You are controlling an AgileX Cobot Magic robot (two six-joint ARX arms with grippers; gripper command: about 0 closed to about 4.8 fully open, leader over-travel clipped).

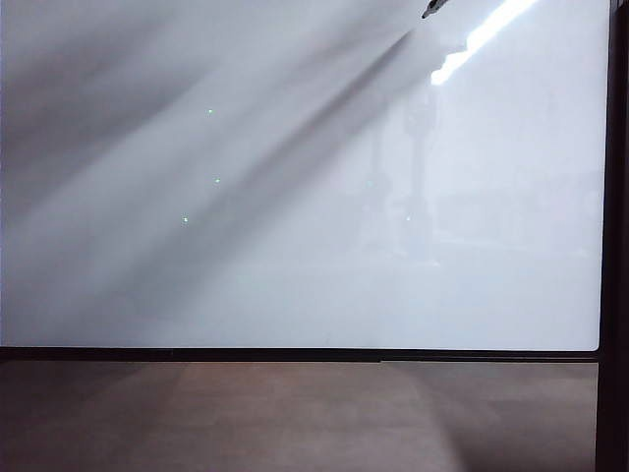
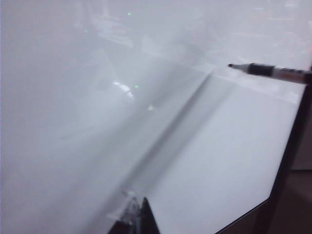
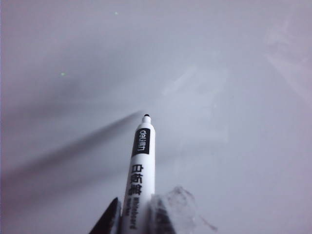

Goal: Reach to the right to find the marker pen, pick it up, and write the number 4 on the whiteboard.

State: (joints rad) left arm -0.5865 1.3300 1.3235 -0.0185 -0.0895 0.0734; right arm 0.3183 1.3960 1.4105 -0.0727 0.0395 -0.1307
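The right gripper (image 3: 139, 214) is pinching the marker pen (image 3: 140, 170), its tip poised just ahead over the blank whiteboard (image 3: 234, 146). No 4 is showing. Next: pressing tip to board. Left gripper (image 2: 137, 217) hanging nearby, opening unclear.

Dim, hazy overall. Bright ceiling-strip glare (image 1: 484, 34) top right on whiteboard (image 1: 295, 295). Long diagonal shadows. Marker pen (image 3: 140, 170) sharp in right wrist view.

Likely an office or lab: a framed whiteboard (image 1: 295, 246) mirrors a ceiling light strip (image 1: 482, 37).
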